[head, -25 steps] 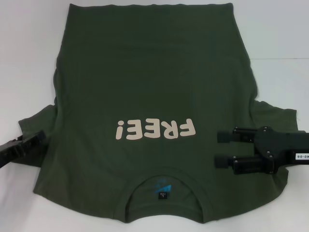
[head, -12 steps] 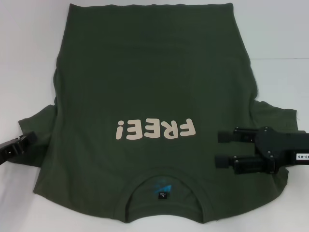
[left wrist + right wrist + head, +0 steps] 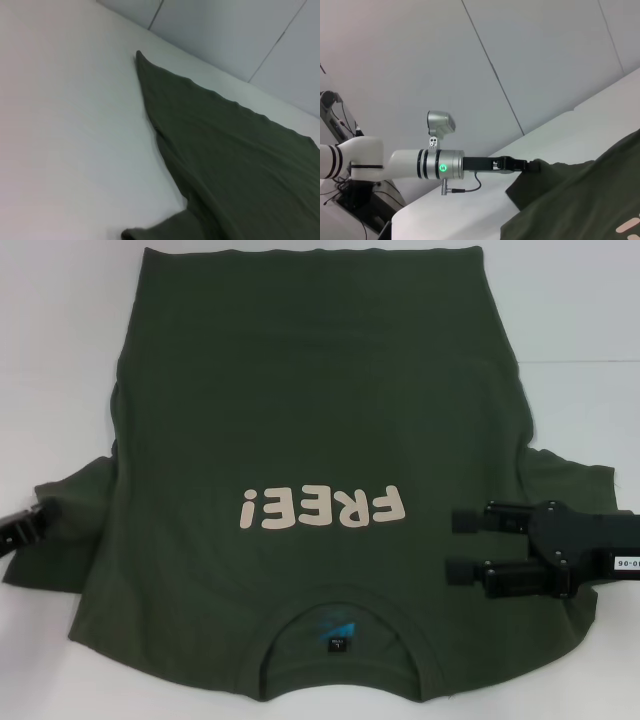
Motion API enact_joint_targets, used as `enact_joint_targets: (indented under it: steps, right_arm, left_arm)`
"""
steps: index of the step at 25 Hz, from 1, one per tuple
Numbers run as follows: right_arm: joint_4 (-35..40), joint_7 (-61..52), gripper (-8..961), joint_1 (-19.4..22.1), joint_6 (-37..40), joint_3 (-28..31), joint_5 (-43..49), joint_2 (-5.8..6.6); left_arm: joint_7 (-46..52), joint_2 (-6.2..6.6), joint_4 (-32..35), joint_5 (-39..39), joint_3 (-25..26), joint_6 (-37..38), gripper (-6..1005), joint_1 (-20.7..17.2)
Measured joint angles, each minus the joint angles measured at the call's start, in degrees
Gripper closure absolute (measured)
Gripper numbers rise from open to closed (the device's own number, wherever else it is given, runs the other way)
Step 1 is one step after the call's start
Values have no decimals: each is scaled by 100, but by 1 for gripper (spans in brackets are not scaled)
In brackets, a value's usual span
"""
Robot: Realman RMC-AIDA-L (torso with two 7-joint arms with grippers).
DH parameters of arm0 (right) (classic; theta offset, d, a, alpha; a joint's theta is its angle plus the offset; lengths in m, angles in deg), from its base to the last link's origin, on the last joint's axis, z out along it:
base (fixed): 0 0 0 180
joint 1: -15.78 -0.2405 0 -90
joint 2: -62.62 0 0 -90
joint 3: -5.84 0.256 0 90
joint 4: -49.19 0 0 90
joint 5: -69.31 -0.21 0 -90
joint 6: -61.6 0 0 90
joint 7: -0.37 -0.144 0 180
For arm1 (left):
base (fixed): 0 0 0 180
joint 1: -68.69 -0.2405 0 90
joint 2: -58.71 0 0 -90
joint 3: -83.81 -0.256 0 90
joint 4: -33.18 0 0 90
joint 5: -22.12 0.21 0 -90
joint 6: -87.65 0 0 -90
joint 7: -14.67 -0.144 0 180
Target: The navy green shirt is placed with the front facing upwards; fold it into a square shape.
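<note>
Olive-green cotton — one shirt (image 3: 300, 440) lies spread on the white table (image 3: 60, 360), chest side up, and fills most of the head view. Its collar (image 3: 340, 605) is nearest the robot, with one blue-and-black neck label (image 3: 337, 632) showing inside it. Just past the collar, the cream lettering (image 3: 322, 507) reads "FREE!", upside down from the head camera. The hem is farthest away, at the top of that view.

Two sleeves counted: one spreads to the robot's left (image 3: 65, 530), one to the right (image 3: 570, 475). The body cloth is mostly flat, with slight ripples along both side edges.

Two grippers in view. The right gripper (image 3: 460, 545) sits over the shirt's right shoulder area, near the end of the lettering; its two black fingers (image 3: 475, 521) point toward the middle of the shirt with a clear gap between them — parted, nothing held. The left gripper (image 3: 28, 527) is at the left edge of the head view, at the rim of the left sleeve; its fingers are closed. In the right wrist view it shows at the sleeve's edge (image 3: 532, 166).

The left wrist view shows one side edge of the shirt (image 3: 225, 160) running away across the bare table top (image 3: 65, 130).
</note>
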Motion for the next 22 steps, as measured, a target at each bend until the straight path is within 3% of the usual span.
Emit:
enact_joint_targets:
  steps: [5,22]
  right_arm:
    - [-15,0,51,0,0,35,-6,-24]
    - [-81,5,50,0,0,112,-6,-55]
  left_arm:
    - [8,79,59,6,6,-263,996,65]
    - [-217,150,162,9,-1,-1132,996,370]
